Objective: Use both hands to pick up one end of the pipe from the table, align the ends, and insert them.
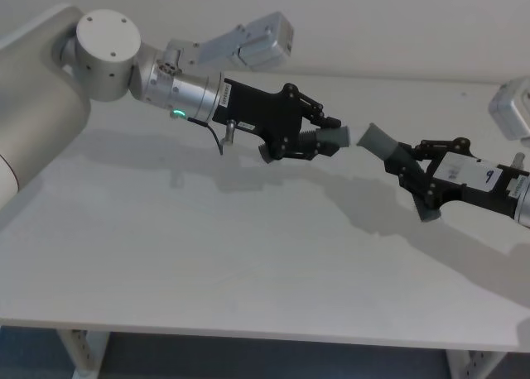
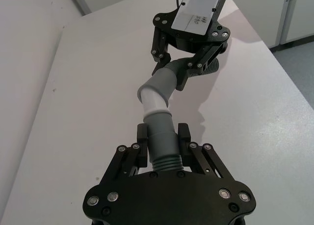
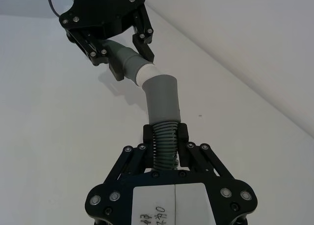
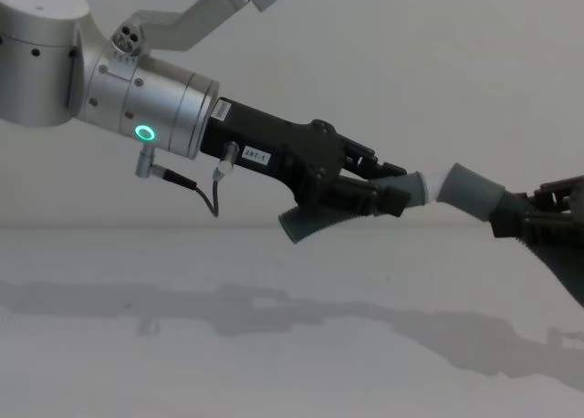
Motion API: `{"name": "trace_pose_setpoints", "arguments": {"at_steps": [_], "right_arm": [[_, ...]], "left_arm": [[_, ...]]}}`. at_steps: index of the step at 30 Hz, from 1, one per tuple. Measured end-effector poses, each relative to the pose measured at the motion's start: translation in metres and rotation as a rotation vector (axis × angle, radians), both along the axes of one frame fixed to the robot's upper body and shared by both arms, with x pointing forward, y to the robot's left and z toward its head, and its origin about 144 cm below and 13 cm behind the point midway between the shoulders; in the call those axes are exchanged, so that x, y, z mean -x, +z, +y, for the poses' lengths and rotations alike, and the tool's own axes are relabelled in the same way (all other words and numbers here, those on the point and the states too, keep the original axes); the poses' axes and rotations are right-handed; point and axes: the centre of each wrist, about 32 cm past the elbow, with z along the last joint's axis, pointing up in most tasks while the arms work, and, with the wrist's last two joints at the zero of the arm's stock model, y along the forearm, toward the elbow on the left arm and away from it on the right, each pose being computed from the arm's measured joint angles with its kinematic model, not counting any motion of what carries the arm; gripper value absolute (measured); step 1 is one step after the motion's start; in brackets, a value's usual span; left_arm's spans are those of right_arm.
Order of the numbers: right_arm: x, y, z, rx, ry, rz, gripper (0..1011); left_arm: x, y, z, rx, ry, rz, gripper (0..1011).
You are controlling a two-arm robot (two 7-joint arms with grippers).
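Both pipe pieces hang in the air above the table (image 1: 207, 255). My left gripper (image 1: 325, 137) is shut on one dark-grey piece (image 2: 162, 139), whose whitish tip (image 2: 154, 103) points at the other piece. That second piece (image 3: 164, 141) sits in my right gripper (image 1: 404, 164), which is shut on its ribbed part. Its wider grey socket (image 3: 163, 98) meets the whitish tip (image 3: 145, 73) at an angle, so the two ends touch but are not in line. From the side, the tip (image 4: 434, 184) sits at the socket's mouth (image 4: 467, 192).
The white table reaches to its front edge (image 1: 248, 333) and its far edge by the wall. A grey link of the left arm (image 1: 248, 44) stands behind the left wrist. A grey housing (image 1: 512, 106) is at the right edge.
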Motion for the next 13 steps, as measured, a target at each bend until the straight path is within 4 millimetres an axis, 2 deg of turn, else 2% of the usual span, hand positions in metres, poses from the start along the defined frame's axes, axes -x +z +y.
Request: {"name": "trace_pose_setpoints", "arguments": {"at_steps": [13], "right_arm": [[0.0000, 0.0000, 0.0000, 0.000, 0.000, 0.000, 260]], "left_arm": [[0.0000, 0.0000, 0.0000, 0.000, -0.001, 0.000, 351]]}}
